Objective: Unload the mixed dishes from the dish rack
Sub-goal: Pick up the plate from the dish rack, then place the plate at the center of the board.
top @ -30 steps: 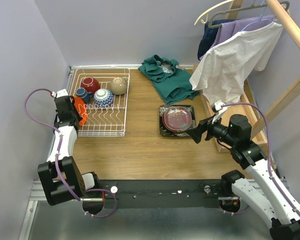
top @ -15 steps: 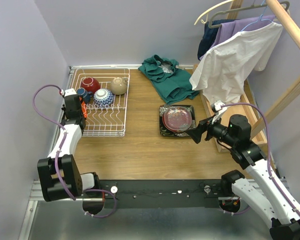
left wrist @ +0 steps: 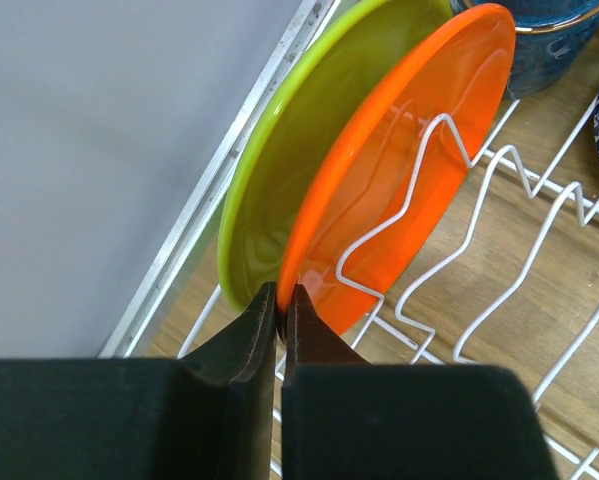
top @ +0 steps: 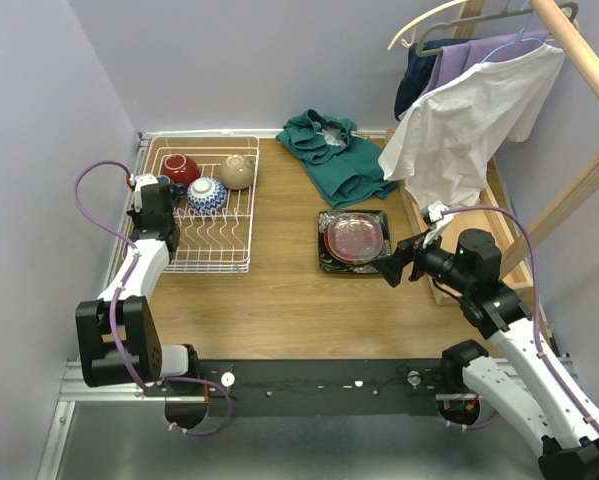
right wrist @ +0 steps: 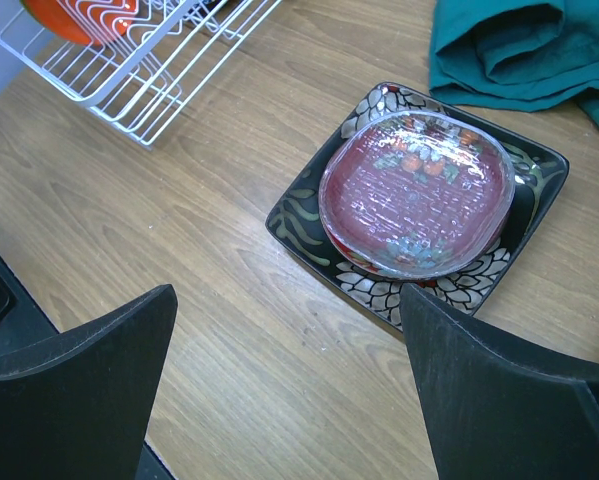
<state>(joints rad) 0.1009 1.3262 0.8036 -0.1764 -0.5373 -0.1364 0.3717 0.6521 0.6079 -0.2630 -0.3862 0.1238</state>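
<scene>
The dish rack (top: pixel 211 267) sits on the bench (top: pixel 279 300) at the upper left of the overhead frame, against the left wall. At its far end a cup (top: pixel 179 167), a middle bowl (top: pixel 207 193) and a right-hand bowl (top: pixel 237 172) sit close together, with what looks like a mug (left wrist: pixel 549 40) beside them. Two plates stand on edge in its left tines. The outer plate (left wrist: pixel 299 150) is wallward and the inner plate (left wrist: pixel 399 170) just beside it, with the left tool (left wrist: pixel 279 292) at its lower rim. Mid-frame, a shallow dish (right wrist: pixel 414 190) lies on a square plate (right wrist: pixel 309 225), and a cloth heap (top: pixel 329 155) lies behind them.
</scene>
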